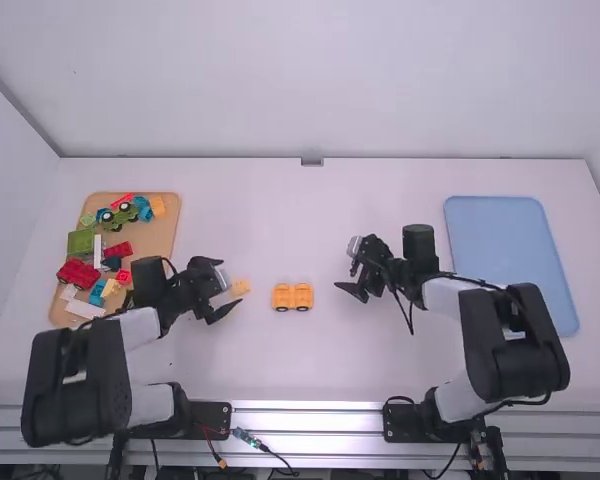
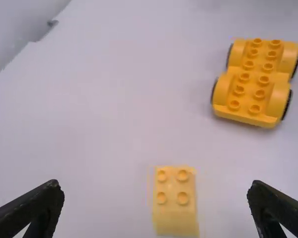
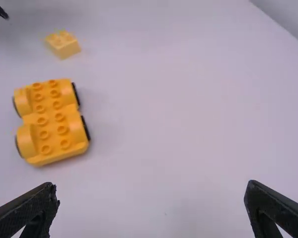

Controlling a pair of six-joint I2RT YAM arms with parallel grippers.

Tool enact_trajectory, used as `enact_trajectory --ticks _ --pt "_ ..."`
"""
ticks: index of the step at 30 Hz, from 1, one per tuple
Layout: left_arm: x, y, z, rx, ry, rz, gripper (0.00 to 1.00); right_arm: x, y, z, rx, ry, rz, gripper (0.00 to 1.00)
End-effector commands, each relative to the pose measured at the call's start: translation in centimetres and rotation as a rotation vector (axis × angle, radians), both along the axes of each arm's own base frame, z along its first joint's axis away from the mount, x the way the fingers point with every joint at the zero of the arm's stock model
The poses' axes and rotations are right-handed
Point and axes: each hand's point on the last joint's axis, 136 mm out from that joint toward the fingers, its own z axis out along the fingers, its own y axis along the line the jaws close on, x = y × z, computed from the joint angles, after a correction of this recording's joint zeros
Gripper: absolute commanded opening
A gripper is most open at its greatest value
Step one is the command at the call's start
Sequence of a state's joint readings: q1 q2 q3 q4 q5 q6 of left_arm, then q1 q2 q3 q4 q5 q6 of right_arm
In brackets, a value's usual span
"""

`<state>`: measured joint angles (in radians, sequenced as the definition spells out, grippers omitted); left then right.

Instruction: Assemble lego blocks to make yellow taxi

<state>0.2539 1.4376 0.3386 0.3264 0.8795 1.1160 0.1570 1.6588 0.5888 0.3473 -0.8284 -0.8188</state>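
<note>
Lying at the left gripper's (image 1: 231, 282) spread, empty fingers in the high view, the small yellow block (image 1: 239, 288) points the coming pick toward that nearer arm; the wheeled yellow base (image 1: 292, 297) sits on the desk (image 1: 310, 365) between both grippers. In the left wrist view, the square block lies between the fingers, so closing should pinch its opposite sides, with little turn needed. In the right wrist view, the right gripper (image 3: 152, 191) is also released, the base lying between it and the block.
</note>
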Motion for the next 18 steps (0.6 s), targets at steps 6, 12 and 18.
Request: enact_trajectory --ticks 6,12,18 --pt "0.8 -1.2 -1.7 -0.105 0.066 -0.101 0.99 -1.0 0.9 0.7 0.061 -0.002 0.071 0.99" --pt "1.6 -1.2 -2.5 -0.136 0.103 -0.113 0.99 -2.5 2.3 -0.1 0.105 0.044 0.161 0.99" --pt "1.7 -1.4 -2.3 -0.136 0.096 -0.121 0.99 -3.4 4.7 -1.5 0.082 0.137 0.180 0.97"
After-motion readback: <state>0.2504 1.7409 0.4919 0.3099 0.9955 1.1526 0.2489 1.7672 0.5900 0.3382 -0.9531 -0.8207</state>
